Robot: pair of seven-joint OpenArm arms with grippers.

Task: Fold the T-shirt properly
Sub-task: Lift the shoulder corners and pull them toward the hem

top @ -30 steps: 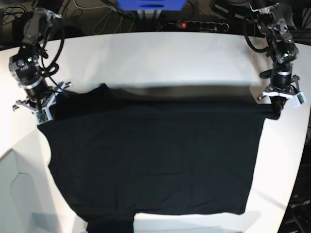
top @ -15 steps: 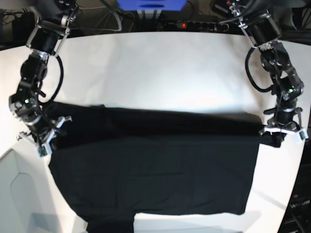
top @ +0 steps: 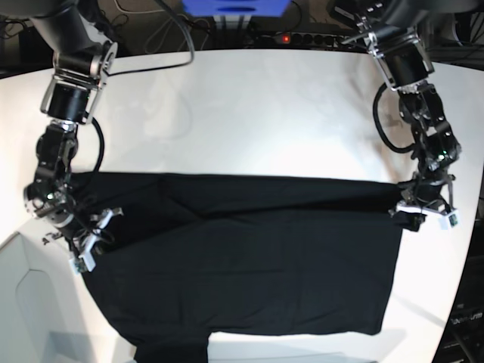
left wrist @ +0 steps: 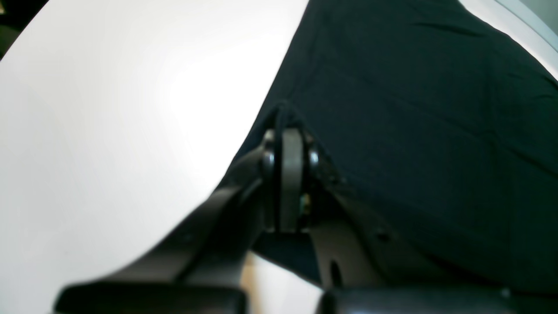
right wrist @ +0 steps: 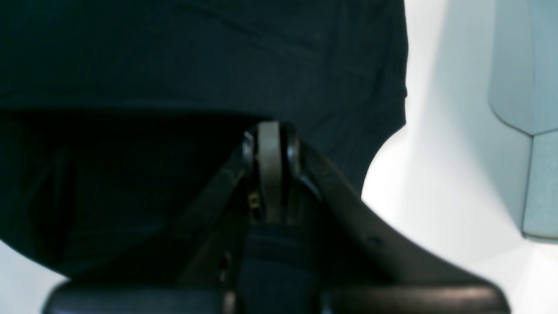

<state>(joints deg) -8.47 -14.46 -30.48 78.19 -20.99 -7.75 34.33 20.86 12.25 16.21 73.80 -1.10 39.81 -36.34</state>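
T-shirt point(top: 242, 257) — plain black, no print or writing legible — lies spread on the white table point(top: 249, 113), one edge folded over. Left gripper point(top: 418, 215) and right gripper point(top: 82, 240) each pinch that folded edge at opposite ends, fabric clamped between the fingertips.

Left wrist view. The left gripper point(left wrist: 290, 131) had its jaws pressed together on a pinched edge of the black T-shirt point(left wrist: 427, 117), a small ridge of cloth rising just above the fingertips. The shirt covered the right and upper part of the frame; the bare white table point(left wrist: 113, 131) filled the left.
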